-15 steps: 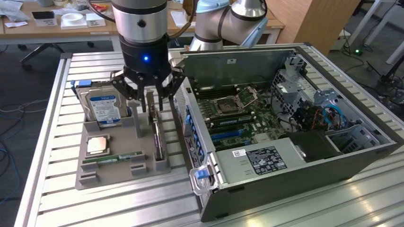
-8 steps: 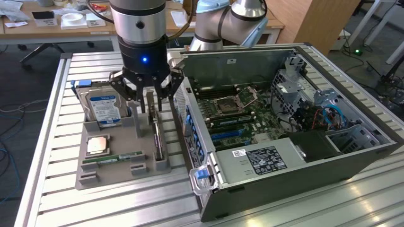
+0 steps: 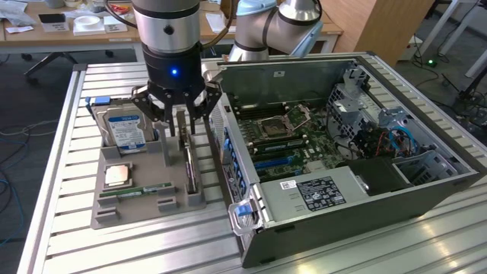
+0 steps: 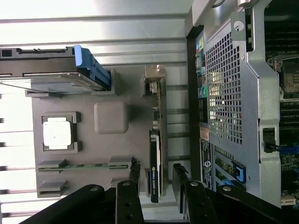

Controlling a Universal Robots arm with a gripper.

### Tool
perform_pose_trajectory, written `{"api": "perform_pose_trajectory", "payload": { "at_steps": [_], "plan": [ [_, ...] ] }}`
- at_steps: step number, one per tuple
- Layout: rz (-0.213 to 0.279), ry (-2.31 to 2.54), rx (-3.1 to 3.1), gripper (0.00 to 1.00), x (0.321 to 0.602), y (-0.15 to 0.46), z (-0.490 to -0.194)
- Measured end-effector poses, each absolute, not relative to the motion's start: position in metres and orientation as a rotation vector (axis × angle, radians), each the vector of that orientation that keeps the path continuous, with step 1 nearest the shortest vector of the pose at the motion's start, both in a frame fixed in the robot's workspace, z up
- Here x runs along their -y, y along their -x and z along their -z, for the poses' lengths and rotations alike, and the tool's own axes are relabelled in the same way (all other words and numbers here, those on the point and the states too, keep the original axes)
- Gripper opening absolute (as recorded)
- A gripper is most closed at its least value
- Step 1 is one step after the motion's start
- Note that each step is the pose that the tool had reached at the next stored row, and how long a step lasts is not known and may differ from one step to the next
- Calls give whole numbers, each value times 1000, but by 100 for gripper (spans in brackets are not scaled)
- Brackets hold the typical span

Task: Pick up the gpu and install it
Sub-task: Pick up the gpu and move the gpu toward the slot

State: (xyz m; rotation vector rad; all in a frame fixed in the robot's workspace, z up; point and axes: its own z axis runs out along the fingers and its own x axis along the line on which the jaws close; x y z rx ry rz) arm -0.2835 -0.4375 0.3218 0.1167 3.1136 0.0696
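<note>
Obs.: the end effector (image 3: pixel 182 130) hangs over the grey parts holder (image 3: pixel 141 212) on the slatted worktop (image 3: pixel 68 245). It points straight down and its jaws are wide open. Nothing is gripped.

The gpu (image 3: pixel 190 171) stands on its long edge in a slot along the holder's edge that faces the computer case (image 3: pixel 357 194). On edge, both flat faces are free, presumably so that fingers can come down on either side. In the wrist view the two fingertips (image 4: pixel 135 173) flank the gpu (image 4: pixel 156 140), and a gap shows on each side. I cannot tell how far down the card they reach, and no contact is visible. The black cooler face sits toward the finger end and the metal bracket toward the far end.

Other holder bays:
- the hard drive (image 3: pixel 125 131) stands upright at the holder's far corner, away from the case.
- the processor (image 3: pixel 118 176) lies flat in its recess.
- the memory stick (image 3: pixel 137 189) lies along a low slot.

All are well apart from the fingers.

The case lies on its side, its open face upward, with the motherboard (image 3: pixel 281 137) exposed. Judgement: the pick is not yet made and the install has not begun.
</note>
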Motion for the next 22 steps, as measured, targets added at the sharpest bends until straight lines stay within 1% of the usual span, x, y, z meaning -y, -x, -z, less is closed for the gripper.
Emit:
{"api": "perform_pose_trajectory", "payload": {
  "at_steps": [9, 22],
  "plan": [
    [-70, -117, -3114, 42, 438, 284, -309],
    [-70, -117, -3113, 42, 437, 284, -306]
  ]
}}
